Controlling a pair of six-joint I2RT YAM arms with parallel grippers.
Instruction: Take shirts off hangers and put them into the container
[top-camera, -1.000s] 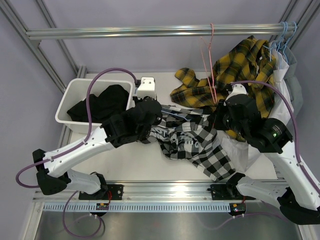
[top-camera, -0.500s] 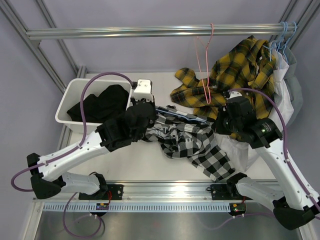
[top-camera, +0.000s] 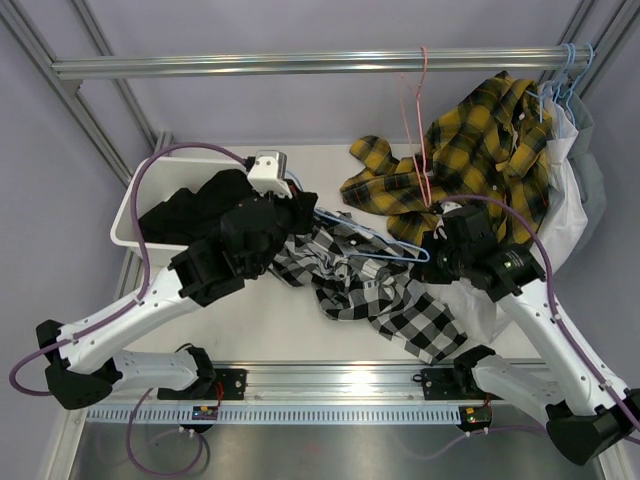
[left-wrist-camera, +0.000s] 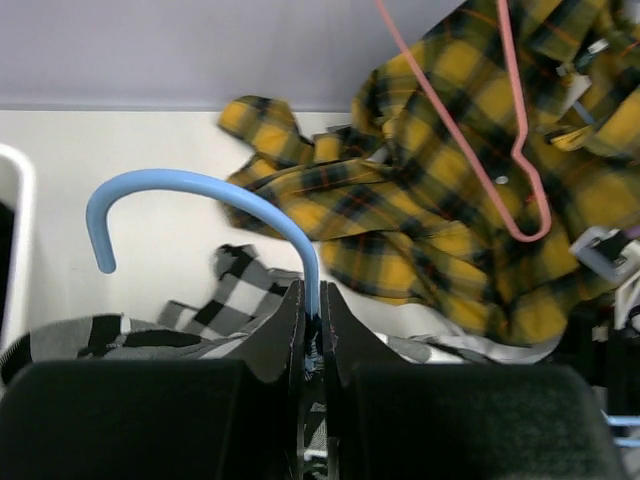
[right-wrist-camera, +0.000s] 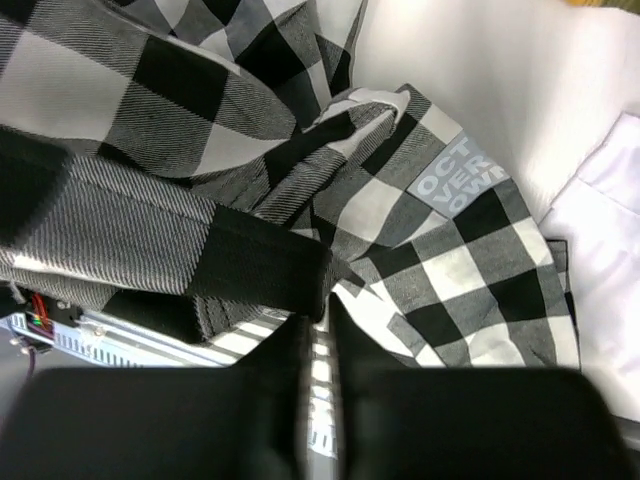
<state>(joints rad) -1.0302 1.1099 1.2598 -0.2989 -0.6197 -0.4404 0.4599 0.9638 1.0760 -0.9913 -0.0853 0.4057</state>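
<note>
Change obs: L gripper (left-wrist-camera: 312, 300) has turned and edged up, moving the blue hanger (top-camera: 385, 243) w/ it. Hanger wire now shows bare btwn the two arms; a sec ago it lay mostly buried in the checked shirt (top-camera: 400, 300). R gripper (right-wrist-camera: 318, 325) has shifted lower, onto that shirt.

Grip status: L jaws clamped tight on hanger wire just below the hook. R jaws near-closed w/ a fold of checked cloth pinched at the tips.

Assessment: arms pull opposite ways, so hanger is prob mid-extraction. Hanger's far end reaches R gripper; can't tell if cloth still catches on it. Checked shirt lies on table (top-camera: 260, 320) btwn the arms, outside tub. Black shirt (top-camera: 190, 205) is in tub. Yellow shirt (top-camera: 480, 140) is draped at back right, w/ pink hanger (top-camera: 421, 130) hanging from rail (top-camera: 300, 64) in front of it. White shirt (top-camera: 565, 200) hangs at far right.

Clearance: L wrist is just beside tub's right rim, so little room left that way. Rail overhead limits lift. Pink hanger dangles near R arm, a snag risk. Bare table toward the arm bases gives open room
</note>
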